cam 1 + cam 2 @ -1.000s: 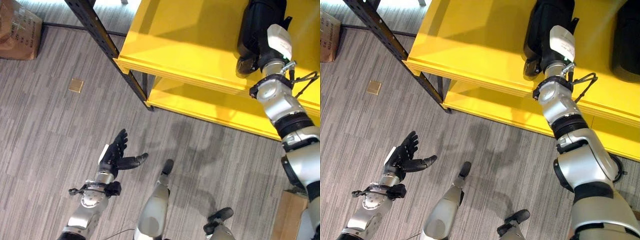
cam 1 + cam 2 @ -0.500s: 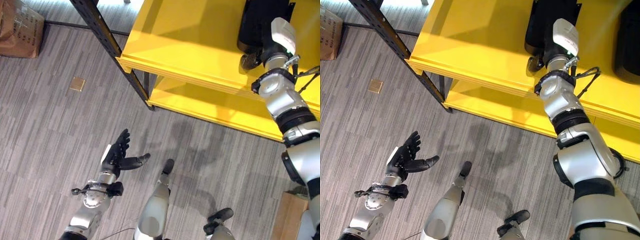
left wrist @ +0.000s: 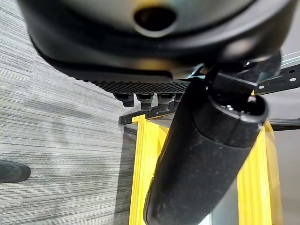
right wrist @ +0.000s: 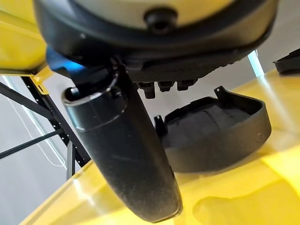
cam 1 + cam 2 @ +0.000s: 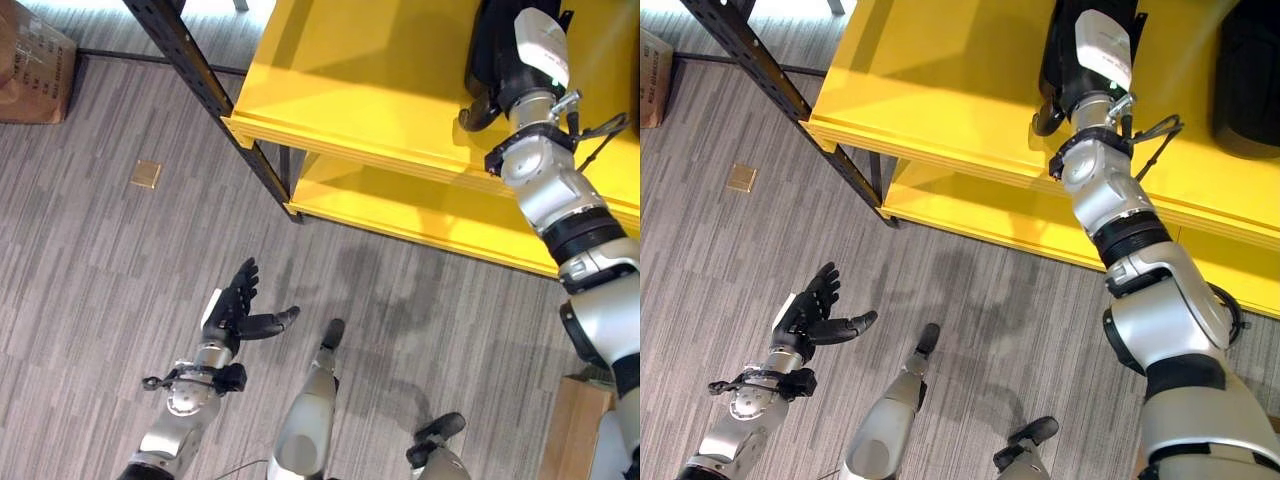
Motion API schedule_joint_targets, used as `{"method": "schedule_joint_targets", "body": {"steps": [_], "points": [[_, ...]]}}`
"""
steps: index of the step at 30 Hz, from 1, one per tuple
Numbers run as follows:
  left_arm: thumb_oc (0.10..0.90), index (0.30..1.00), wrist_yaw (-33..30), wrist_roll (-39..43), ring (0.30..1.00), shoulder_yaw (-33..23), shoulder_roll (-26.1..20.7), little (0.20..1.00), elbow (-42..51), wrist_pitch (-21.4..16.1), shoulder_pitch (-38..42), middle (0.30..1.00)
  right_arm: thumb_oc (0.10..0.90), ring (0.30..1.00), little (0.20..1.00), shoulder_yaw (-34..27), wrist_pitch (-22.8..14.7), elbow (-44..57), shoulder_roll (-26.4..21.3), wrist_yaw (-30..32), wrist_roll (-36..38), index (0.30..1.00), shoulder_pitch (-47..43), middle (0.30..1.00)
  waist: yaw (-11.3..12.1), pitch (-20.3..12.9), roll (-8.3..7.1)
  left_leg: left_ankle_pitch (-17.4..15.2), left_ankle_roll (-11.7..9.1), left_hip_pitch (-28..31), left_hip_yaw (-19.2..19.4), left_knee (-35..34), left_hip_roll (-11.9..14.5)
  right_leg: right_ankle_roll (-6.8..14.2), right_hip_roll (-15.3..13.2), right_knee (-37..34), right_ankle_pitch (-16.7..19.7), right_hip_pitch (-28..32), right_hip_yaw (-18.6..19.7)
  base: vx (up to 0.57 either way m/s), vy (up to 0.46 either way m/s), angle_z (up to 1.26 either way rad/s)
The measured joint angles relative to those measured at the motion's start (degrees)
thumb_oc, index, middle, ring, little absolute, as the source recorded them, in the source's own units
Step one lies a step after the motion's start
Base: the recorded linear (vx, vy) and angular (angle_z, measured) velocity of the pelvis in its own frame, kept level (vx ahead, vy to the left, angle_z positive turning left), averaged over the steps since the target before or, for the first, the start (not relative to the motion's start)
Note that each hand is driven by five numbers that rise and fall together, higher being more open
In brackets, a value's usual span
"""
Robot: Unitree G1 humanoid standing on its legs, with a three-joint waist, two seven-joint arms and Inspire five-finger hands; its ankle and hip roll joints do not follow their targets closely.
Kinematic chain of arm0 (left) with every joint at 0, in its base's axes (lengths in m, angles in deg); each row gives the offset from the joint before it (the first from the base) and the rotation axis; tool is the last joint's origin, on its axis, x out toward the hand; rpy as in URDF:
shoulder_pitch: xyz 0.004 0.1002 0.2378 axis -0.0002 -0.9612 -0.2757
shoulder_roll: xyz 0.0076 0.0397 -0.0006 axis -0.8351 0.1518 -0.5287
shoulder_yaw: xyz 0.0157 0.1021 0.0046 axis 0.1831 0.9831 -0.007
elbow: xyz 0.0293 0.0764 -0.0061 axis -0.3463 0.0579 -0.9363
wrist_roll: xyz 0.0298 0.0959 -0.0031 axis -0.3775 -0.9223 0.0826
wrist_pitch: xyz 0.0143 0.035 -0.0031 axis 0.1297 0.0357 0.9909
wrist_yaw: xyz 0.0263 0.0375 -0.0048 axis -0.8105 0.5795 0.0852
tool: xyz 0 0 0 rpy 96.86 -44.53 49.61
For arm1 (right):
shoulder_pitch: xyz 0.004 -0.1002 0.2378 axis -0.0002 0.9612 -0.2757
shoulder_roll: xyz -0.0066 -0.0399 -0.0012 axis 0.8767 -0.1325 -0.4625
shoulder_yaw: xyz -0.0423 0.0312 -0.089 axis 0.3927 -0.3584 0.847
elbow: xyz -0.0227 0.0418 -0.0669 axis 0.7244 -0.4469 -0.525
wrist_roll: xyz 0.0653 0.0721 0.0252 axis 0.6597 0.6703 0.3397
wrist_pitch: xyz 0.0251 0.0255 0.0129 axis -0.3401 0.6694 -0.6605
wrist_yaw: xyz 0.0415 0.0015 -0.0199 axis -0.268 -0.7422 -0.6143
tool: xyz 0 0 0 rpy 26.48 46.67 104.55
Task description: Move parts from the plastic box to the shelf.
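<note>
The right hand [image 5: 500, 75] reaches over the upper board of the yellow shelf [image 5: 350, 80], at about one o'clock in the head views. Its white wrist cover hides most of it there; one dark curved finger shows at the board's front. In its own wrist view the thumb [image 4: 126, 154] stands out straight and the fingers [image 4: 166, 86] show as short stubs, apart from the black part [image 4: 218, 131], a shallow dished shell lying on the shelf just beyond them. The hand looks unclenched and holds nothing.

A second black part [image 5: 1245, 80] lies on the same board at two o'clock, cut off by the edge.

The left hand [image 5: 232, 312] hangs over the grey floor [image 5: 90, 250] at seven o'clock, fingers spread, empty.

A small tan square [image 5: 146, 174] lies on the floor at ten o'clock, with a cardboard box [image 5: 30, 65] beyond, partly cut off.
</note>
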Motion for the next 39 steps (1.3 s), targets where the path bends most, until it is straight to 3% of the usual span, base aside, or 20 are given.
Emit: {"method": "schedule_joint_targets", "body": {"steps": [11,23,29,34,36,38,39], "points": [[0.9,1.0,-0.9,0.0,1.0,-0.3,0.0,1.0,-0.1,0.0,0.0,1.0,0.9,1.0,1.0,-1.3,0.7,12.7,-0.3,-0.1,-1.9,1.0,1.2,1.0,-1.2,0.0,-0.07,0.0,0.0,1.2,1.3,0.1,0.9,0.1,0.3,0.3,0.3,-0.2,1.6,-0.02,-0.001,-0.06],[0.9,1.0,-0.9,-0.2,1.0,-0.7,0.2,1.0,-0.2,0.4,-0.4,1.0,0.9,1.0,1.0,-7.8,0.6,32.0,-0.9,-0.8,-8.0,1.0,16.6,1.0,-3.6,-0.4,-1.17,-0.1,0.1,4.2,4.0,0.0,2.3,-0.7,0.9,-0.1,0.9,0.3,5.2,-0.02,-0.007,-0.13],[0.9,1.0,-0.7,-0.3,1.0,-3.8,1.4,1.0,-0.8,1.9,-2.6,1.0,0.9,1.0,1.0,-11.9,-1.5,41.9,1.2,-3.0,-7.9,1.0,29.3,1.0,-6.8,-1.3,-3.14,-0.3,0.0,8.8,8.0,-1.7,3.8,-1.2,1.8,-1.7,2.2,1.2,9.0,0.01,-0.032,-0.36],[0.9,1.0,0.5,-0.9,1.0,-5.7,2.8,1.0,-1.5,2.8,-6.6,1.0,0.9,1.0,1.0,-14.9,-3.3,46.9,4.4,-5.4,-6.8,1.0,41.7,1.0,-10.7,-5.0,-5.53,-0.5,-0.6,14.4,13.0,-5.2,6.9,-1.8,4.3,-3.9,2.8,1.4,14.2,0.04,-0.055,-0.54],[0.9,1.0,0.7,-1.4,1.0,-5.8,4.2,1.0,-1.9,2.9,-8.2,1.0,0.9,1.0,1.0,-15.1,-4.1,48.6,4.7,-6.2,-6.6,1.0,45.4,1.0,-11.9,-6.4,-5.42,-0.4,-0.8,16.2,14.4,-6.4,7.6,-2.0,5.1,-4.6,3.0,1.8,15.5,0.03,-0.045,-0.41],[0.9,1.0,1.1,-2.0,1.0,-6.2,6.8,1.0,-1.9,3.1,-8.9,1.0,0.9,1.0,1.0,-16.0,-4.9,49.1,4.9,-6.8,-6.5,1.0,48.7,1.0,-14.3,-7.8,-4.18,-0.3,-1.3,18.1,15.5,-7.5,8.9,-2.2,6.3,-5.3,3.0,2.5,16.0,0.05,-0.086,-0.29],[0.9,1.0,1.4,-2.6,1.0,-6.3,7.7,1.0,-1.9,3.1,-9.2,1.0,0.9,1.0,1.0,-16.7,-5.2,49.7,5.3,-6.9,-6.5,1.0,50.3,1.0,-14.5,-8.5,-3.87,-0.2,-1.5,18.6,15.8,-8.0,9.1,-2.2,6.7,-5.4,3.0,2.5,16.9,0.03,-0.046,-0.34]]}}
